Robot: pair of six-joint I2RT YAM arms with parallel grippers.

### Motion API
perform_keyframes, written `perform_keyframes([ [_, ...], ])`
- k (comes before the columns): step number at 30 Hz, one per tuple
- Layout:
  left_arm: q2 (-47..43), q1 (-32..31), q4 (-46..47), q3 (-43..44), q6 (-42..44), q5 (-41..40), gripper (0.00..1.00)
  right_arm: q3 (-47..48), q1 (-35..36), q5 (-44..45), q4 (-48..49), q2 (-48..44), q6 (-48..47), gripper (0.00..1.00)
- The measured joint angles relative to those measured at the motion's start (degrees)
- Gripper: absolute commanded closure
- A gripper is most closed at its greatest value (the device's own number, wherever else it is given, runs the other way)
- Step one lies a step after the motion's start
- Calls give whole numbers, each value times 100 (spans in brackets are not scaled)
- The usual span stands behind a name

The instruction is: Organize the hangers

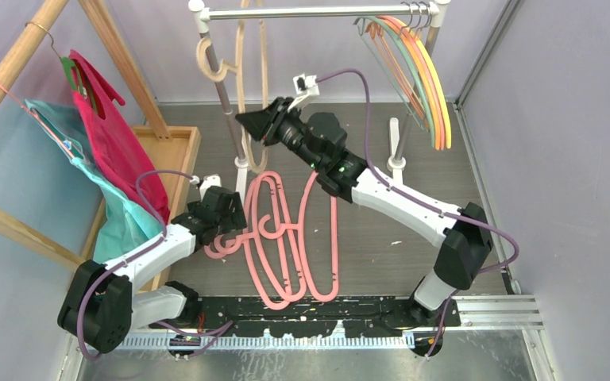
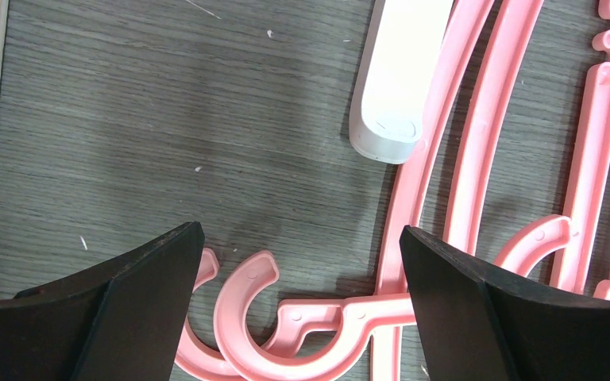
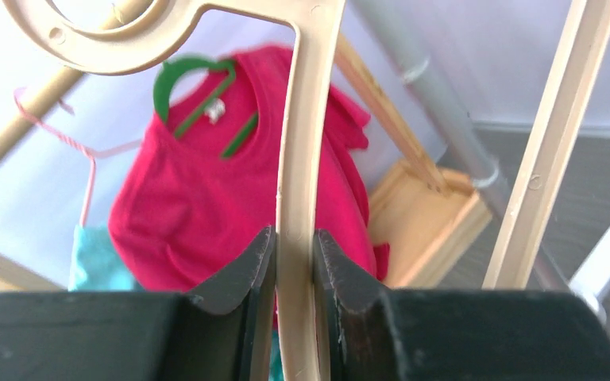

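Note:
Several thick pink hangers (image 1: 286,238) lie in a pile on the grey table. My left gripper (image 1: 233,228) is open just above their hooks; in the left wrist view the left gripper (image 2: 299,238) has a pink hook (image 2: 238,317) between its spread fingers, untouched. My right gripper (image 1: 245,121) is shut on the beige hanger (image 1: 241,71) and holds it up beside the rack's left post; the right wrist view shows the right gripper (image 3: 294,238) clamped on the beige bar (image 3: 298,159). Thin orange, yellow and grey-green hangers (image 1: 421,71) hang at the right end of the metal rail (image 1: 318,12).
A green hanger with red cloth (image 1: 107,135) and a thin pink one with teal cloth (image 1: 79,151) hang on a wooden frame (image 1: 16,59) at the left. A wooden tray (image 1: 171,147) lies below them. The rack's white foot (image 2: 397,79) rests beside the pink pile.

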Motion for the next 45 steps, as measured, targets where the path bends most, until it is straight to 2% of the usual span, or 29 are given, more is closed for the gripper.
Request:
perform_keyframes([
  [9, 68, 0, 0, 0, 0, 0, 2, 975, -935, -664, 935, 1071, 1167, 97],
  [18, 127, 0, 2, 0, 0, 0, 2, 2024, -929, -935, 833, 1998, 1670, 97],
  [25, 127, 0, 2, 0, 0, 0, 2, 1886, -918, -979, 931, 2098, 1958, 92],
  [30, 127, 0, 2, 0, 0, 0, 2, 1799, -964, -1084, 1099, 2098, 2068, 69],
  [33, 127, 0, 2, 0, 0, 0, 2, 1718, -997, -1139, 1174, 2081, 2076, 62],
  [34, 127, 0, 2, 0, 0, 0, 2, 1646, -1008, -1147, 1180, 2057, 2090, 55],
  [36, 127, 0, 2, 0, 0, 0, 2, 1502, -1040, -1156, 1178, 2031, 2083, 16],
  [37, 127, 0, 2, 0, 0, 0, 2, 1421, -1054, -1161, 1152, 2022, 2087, 7],
  [39, 127, 0, 2, 0, 0, 0, 2, 1309, -1064, -1209, 1091, 2017, 2039, 0],
  [45, 127, 0, 2, 0, 0, 0, 2, 546, -1075, -1283, 1191, 1644, 1827, 0],
])
